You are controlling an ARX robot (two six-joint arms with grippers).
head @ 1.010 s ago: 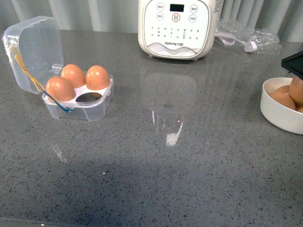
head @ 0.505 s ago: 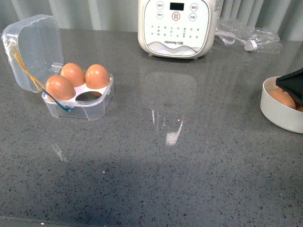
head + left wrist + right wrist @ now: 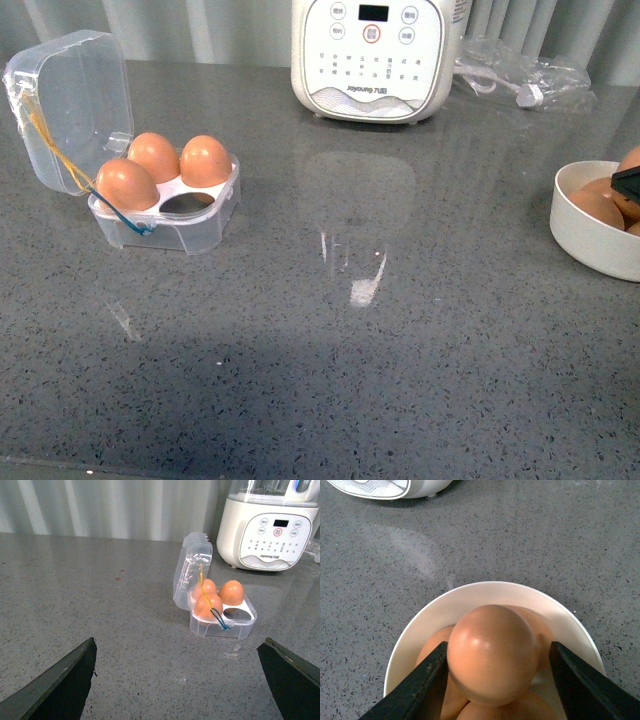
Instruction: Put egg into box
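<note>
Speckled grey counter (image 3: 350,350), glossy egg (image 3: 492,652) (oval)

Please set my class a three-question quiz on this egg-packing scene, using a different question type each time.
1. Multiple choice: how many eggs sit in the box? A two, B three, C four.
2. True or false: the box's lid is closed.
3. Fill in: the right tool holds an egg over the white ____.

Key: 1 B. 2 False, it stands open. 3 bowl.
</note>
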